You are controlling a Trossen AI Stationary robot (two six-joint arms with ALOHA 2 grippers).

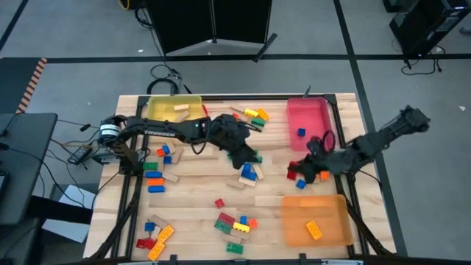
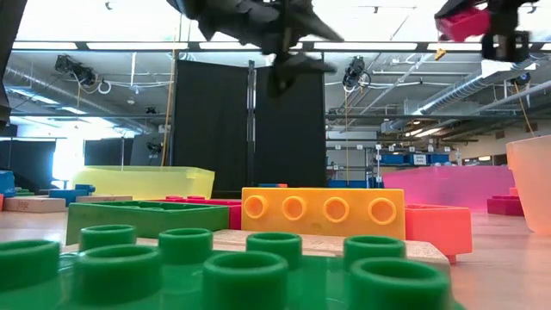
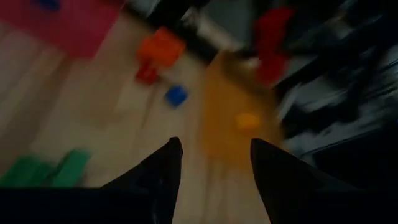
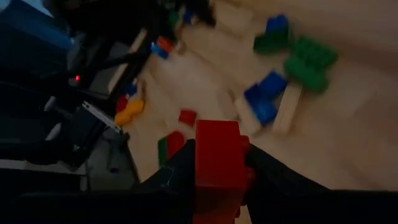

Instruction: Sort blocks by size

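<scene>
Left end effector point(image 1: 246, 157) hangs over mid-bench above a blue/green block cluster point(image 1: 250, 173), fingers point(image 3: 163, 168) apart, nothing between them. Right end effector point(image 1: 318, 151) is lifted near the pink tray point(image 1: 309, 110), clamped on a red brick point(image 4: 217, 165). More blocks lie scattered over the bench point(image 1: 199, 206); one yellow brick point(image 1: 313, 230) sits in the orange tray point(image 1: 331, 235). Bricks look light, rigid, slick plastic; best pinched across the flat side walls, not the studs.
</scene>
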